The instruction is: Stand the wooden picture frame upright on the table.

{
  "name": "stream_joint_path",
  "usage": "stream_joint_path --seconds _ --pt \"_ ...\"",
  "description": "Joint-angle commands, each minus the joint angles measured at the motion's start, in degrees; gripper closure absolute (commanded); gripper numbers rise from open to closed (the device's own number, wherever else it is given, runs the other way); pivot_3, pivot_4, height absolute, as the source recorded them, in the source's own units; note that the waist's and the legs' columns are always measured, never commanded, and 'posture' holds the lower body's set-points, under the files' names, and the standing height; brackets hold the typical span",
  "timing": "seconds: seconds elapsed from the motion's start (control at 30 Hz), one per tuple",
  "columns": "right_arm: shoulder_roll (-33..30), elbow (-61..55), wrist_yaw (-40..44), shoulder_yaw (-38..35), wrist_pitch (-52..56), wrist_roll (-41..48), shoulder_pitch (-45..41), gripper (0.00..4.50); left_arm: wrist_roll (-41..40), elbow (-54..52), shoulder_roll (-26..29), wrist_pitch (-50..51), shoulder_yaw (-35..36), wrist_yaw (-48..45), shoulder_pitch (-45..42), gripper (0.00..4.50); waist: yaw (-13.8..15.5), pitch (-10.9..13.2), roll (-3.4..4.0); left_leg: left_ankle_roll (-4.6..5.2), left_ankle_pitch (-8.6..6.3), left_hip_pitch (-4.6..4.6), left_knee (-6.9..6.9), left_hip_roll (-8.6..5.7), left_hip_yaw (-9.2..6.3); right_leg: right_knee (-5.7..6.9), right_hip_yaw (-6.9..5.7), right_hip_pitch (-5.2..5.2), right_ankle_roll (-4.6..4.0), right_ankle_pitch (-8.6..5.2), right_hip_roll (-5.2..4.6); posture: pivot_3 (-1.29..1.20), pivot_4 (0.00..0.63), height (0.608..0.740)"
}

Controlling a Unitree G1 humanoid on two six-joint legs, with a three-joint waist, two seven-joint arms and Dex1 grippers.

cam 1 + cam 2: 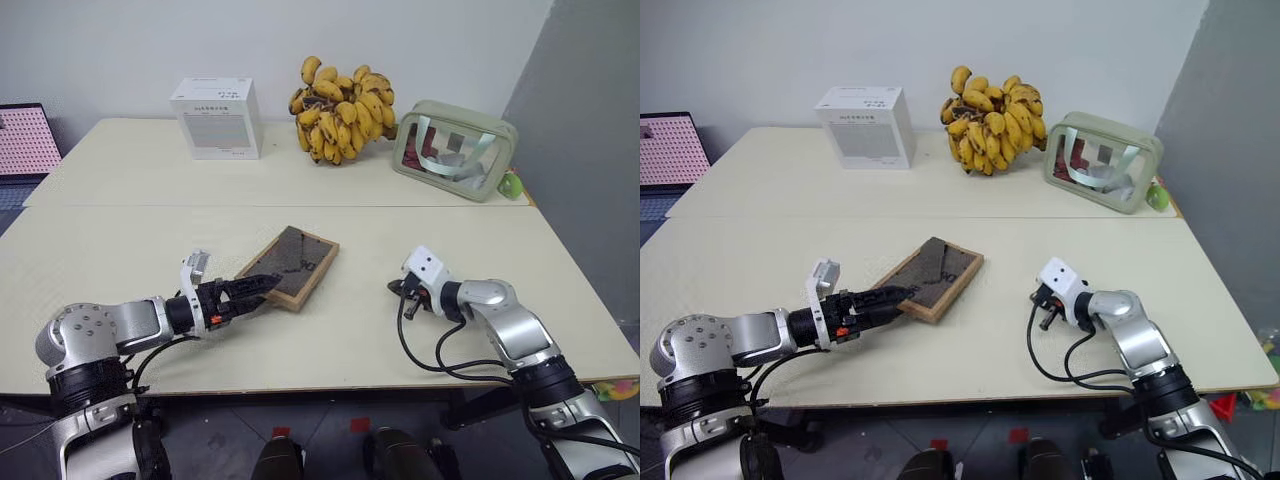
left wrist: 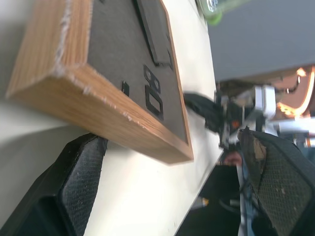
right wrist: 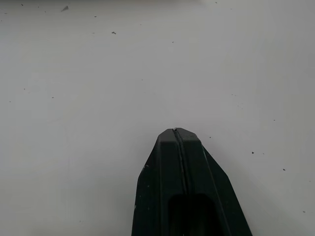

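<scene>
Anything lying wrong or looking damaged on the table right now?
The wooden picture frame lies flat, back panel up, askew on the table, not upright. Its light-wood edge looks frayed near the open left claw. Nothing else stands out.

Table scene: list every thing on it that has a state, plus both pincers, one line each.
wooden picture frame: lying flat, dark back up, not yet upright.
left pincer: open, at the frame's near corner, not gripping.
right pincer: shut, empty, to the right of the frame.
white box: upright at the far edge.
bananas: bunch resting at the far edge.
green pouch: closed as far as visible.
</scene>
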Motion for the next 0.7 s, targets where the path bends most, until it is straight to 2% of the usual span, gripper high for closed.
stream_joint_path --seconds 0.03,0.2,0.33,0.5,0.7 --pt "0.0 -1.2 0.2 0.3 -0.4 0.3 0.3 4.5 -0.7 -1.3 -1.7 0.3 1.2 2.2 -0.5 0.03 0.0 0.0 0.0 0.0 0.0 0.0 -0.01 0.0 0.0 0.0 0.0 0.0 0.0 0.0 0.0 0.0 0.15 0.74" --pt "0.2 -1.2 0.1 0.5 -0.4 0.2 0.2 4.5 -0.2 -3.4 -5.2 0.2 1.4 4.5 -0.3 0.03 0.0 0.0 0.0 0.0 0.0 -0.01 0.0 0.0 0.0 0.01 -0.01 0.01 0.01 0.01 0.0 0.0 0.15 0.74" --pt "0.4 -1.6 0.1 0.7 -0.3 0.1 0.3 4.5 -0.3 -3.8 -6.5 -0.8 1.9 5.2 -0.2 0.61 0.0 0.0 0.0 0.0 0.0 0.0 0.0 0.0 -0.02 0.03 -0.02 0.01 0.01 0.01 0.0 0.0 0.15 0.74" --pt "0.1 -1.2 0.3 0.6 -0.5 0.1 0.0 4.5 0.4 -3.0 -7.0 -2.2 2.2 6.0 -0.6 1.82 0.0 0.0 0.0 0.0 0.0 0.0 0.0 0.0 -0.01 0.03 -0.01 0.01 0.01 0.01 0.01 0.0 0.15 0.74" --pt "-0.2 -1.5 0.3 0.3 -0.3 0.2 -0.1 4.5 0.3 -2.8 -9.5 -3.8 2.7 7.6 -1.0 3.05 0.1 0.0 0.0 0.0 0.0 0.0 0.01 0.0 -0.01 0.02 -0.01 0.01 0.02 0.01 0.0 0.0 0.15 0.74"
